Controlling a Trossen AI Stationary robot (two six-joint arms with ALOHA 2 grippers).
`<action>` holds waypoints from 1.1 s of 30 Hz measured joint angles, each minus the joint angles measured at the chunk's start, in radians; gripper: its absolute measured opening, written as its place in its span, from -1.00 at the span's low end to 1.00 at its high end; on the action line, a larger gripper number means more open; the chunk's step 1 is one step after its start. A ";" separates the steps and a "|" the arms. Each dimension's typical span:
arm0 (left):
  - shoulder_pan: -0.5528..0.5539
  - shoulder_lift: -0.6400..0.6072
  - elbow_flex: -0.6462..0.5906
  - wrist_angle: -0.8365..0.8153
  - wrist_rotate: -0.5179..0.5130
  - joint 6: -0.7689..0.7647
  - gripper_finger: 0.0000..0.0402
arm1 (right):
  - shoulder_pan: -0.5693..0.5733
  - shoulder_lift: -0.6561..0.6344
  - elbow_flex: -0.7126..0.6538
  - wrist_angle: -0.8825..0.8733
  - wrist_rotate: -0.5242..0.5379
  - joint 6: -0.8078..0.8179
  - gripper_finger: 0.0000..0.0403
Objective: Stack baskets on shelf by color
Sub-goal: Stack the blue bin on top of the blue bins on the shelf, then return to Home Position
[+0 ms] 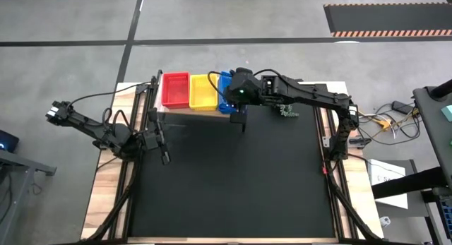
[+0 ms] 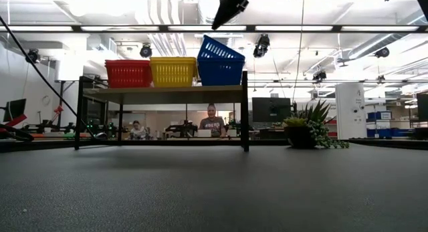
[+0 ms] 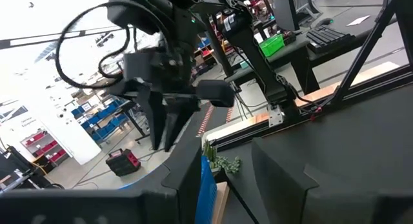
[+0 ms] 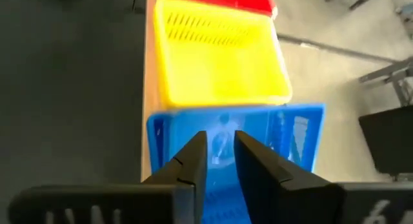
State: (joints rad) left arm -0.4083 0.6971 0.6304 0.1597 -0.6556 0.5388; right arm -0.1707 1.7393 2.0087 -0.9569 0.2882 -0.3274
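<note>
Three baskets stand in a row on the pale-wood shelf (image 2: 160,93) at the table's far edge: red (image 2: 128,73), yellow (image 2: 173,71), and blue (image 2: 219,63) on the right end, its rim slanting. From above they show as red (image 1: 175,90), yellow (image 1: 203,92) and blue (image 1: 225,97). My right gripper (image 2: 217,23) hangs above the blue basket (image 4: 290,130), fingers a little apart (image 4: 221,150), touching nothing. My left gripper (image 1: 164,158) waits open over the table's left part (image 3: 226,156).
A small green potted plant (image 2: 307,128) stands on the black tabletop right of the shelf (image 1: 288,111). The wide black mat (image 1: 226,181) stretches toward the near edge. People sit in the room beyond the table, behind the shelf.
</note>
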 joint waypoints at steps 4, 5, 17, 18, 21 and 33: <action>0.000 -0.007 -0.001 -0.009 0.000 -0.001 -0.40 | -0.001 0.000 -0.017 0.091 -0.014 -0.022 -0.82; 0.000 -0.009 -0.001 -0.012 0.000 -0.001 -0.40 | -0.003 0.000 -0.027 0.121 -0.031 -0.035 -0.86; 0.000 -0.011 -0.001 -0.012 0.002 -0.004 -0.40 | -0.052 0.062 -0.131 0.279 -0.086 -0.081 -0.96; 0.000 -0.012 -0.001 -0.014 0.002 -0.004 -0.40 | -0.052 0.063 -0.131 0.285 -0.086 -0.086 -0.96; 0.000 -0.011 -0.002 -0.013 0.002 -0.004 -0.40 | -0.050 0.060 -0.108 0.288 -0.087 -0.090 -0.96; 0.000 -0.059 -0.004 -0.169 0.002 -0.028 -0.40 | -0.030 -0.048 -0.171 0.282 -0.379 0.012 -0.96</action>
State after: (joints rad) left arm -0.4080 0.6378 0.6266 -0.0090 -0.6540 0.5108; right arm -0.2003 1.6914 1.8378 -0.6747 -0.0907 -0.3152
